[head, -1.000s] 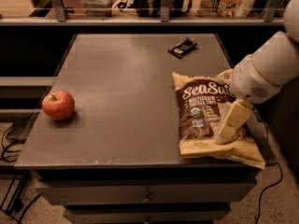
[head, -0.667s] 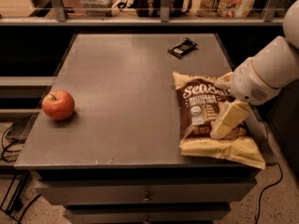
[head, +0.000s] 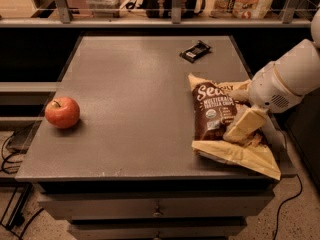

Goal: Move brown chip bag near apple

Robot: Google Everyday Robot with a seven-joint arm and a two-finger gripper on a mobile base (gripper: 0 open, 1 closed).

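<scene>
The brown chip bag lies bunched up on the right part of the grey table, its tan-yellow lower edge reaching the table's front right corner. The white arm comes in from the right, and my gripper rests down on the bag's right half, hiding part of the white lettering. The apple sits near the table's left edge, far from the bag and the gripper.
A small black wrapped bar lies at the table's back right. A shelf with packages runs behind the table. Drawers sit below the table's front edge. Cables lie on the floor at both sides.
My gripper has partly closed on the bag and now covers more of the lettering. The bag has bunched up toward the gripper, and the apple stays where it was.
</scene>
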